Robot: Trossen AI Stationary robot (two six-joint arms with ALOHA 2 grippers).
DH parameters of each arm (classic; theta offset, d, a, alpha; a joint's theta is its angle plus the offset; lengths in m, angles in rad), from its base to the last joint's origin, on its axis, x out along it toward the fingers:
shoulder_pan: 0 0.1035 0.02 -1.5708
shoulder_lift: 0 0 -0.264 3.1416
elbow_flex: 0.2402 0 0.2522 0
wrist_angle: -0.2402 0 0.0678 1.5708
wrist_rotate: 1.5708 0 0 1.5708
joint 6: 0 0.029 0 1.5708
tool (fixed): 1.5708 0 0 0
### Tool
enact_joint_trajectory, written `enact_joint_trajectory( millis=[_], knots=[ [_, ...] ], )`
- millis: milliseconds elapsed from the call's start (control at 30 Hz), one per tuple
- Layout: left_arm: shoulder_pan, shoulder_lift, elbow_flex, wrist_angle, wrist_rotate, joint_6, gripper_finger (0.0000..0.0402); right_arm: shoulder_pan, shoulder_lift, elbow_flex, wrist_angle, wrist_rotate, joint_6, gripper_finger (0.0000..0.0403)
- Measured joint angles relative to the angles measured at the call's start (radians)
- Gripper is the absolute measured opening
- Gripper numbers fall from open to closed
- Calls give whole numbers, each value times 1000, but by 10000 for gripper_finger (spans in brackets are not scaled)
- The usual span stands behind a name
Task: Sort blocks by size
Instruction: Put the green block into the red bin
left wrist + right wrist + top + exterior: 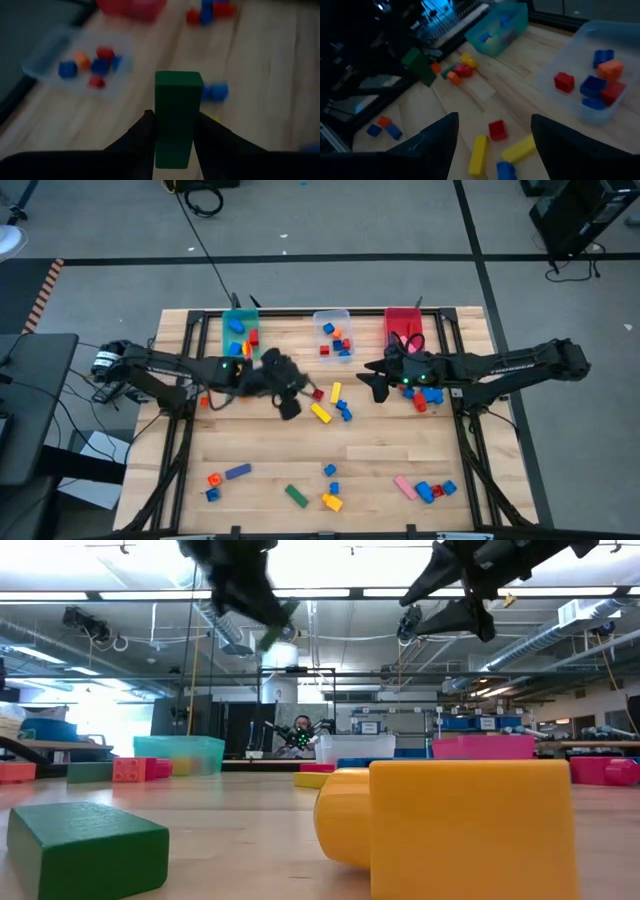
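- The left gripper (pixel 172 145) is clamped on a long green block (pixel 175 117), its two dark fingers pressing the block's sides; the block sticks out forward past the fingertips.
- In the high view, the left gripper (pixel 285 395) hangs over the middle of the table (pixel 400 450), between the teal bin (pixel 240 332) and the loose bricks near the centre.
- In the low view, the green block (pixel 272 632) is up in the air, tilted, well above the tabletop.
- The right gripper (pixel 492 135) has its fingers spread wide apart with nothing between them; it hovers near the red bin (pixel 403 328), just beside the clear bin (pixel 334 333).
- The teal bin holds a few blocks, among them blue, yellow and red ones.
- The clear bin holds small red, blue and orange cubes.
- Below the right gripper lie a red cube (pixel 497 129) and two yellow bars (pixel 479 154) on the wood.
- Further blocks are scattered along the table's near edge: a second green block (pixel 296 496), a pink bar (pixel 404 486), a purple bar (pixel 238 472), and blue, orange and yellow pieces.
- A red and blue cluster (pixel 428 397) lies just beside the right arm.
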Motion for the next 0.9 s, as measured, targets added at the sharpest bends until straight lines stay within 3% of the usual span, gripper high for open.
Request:
enact_joint_trajectory(
  millis=[167, 367, 500, 700, 900],
  knots=[
    [46, 3, 0, 140, 1, -19, 114, -7, 19, 0, 110, 0, -21, 264],
    [66, 3, 0, 296, 86, 5, 114, -6, 75, 0, 369, -55, -292, 264],
    [66, 3, 0, 344, 134, 6, 114, -15, 121, 0, 499, -96, -301, 264],
    [66, 28, 0, 409, 199, 2, 115, -59, 213, 70, 524, -267, -327, 270],
    [67, 64, 0, 478, 220, -3, 115, -79, 310, 195, 457, -333, -400, 267]
  ],
)
